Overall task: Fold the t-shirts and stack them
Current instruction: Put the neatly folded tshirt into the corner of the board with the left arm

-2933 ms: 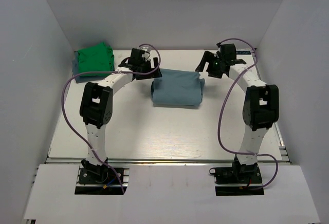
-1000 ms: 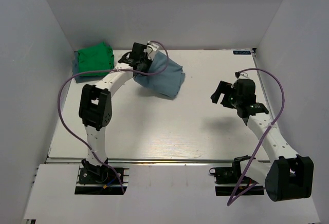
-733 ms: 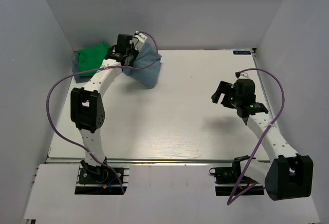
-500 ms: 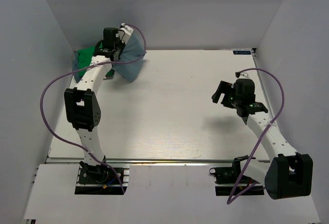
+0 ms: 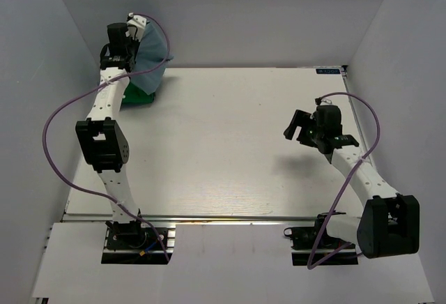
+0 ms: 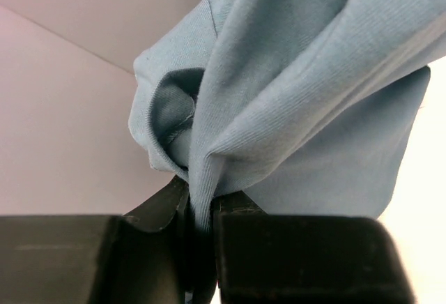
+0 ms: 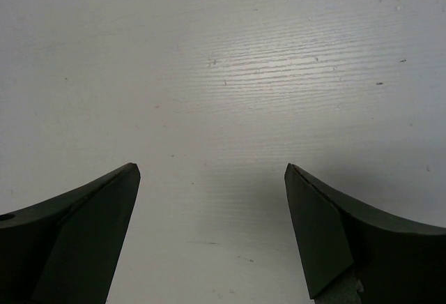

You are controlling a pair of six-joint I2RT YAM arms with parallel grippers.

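Note:
My left gripper (image 5: 131,41) is raised at the far left corner, shut on a pinched fold of the folded blue-grey t-shirt (image 5: 151,58). The shirt hangs bunched from the jaws, above the green t-shirt (image 5: 136,96), of which only a small edge shows on the table below it. In the left wrist view the blue-grey t-shirt (image 6: 300,95) fills the middle and right of the frame, and its fold is squeezed in my left gripper (image 6: 198,203). My right gripper (image 5: 297,127) hovers over the right side of the table, open and holding nothing. The right wrist view shows its fingers (image 7: 90,210) spread wide over bare tabletop.
White walls enclose the table (image 5: 230,143) at the back and both sides, and the left wall is close to the raised left arm. A purple cable (image 5: 52,119) loops off the left arm and another off the right arm.
My left gripper has carried the blue-grey shirt left and upward, from beside the green shirt to above it. The right arm has moved some way over the table.

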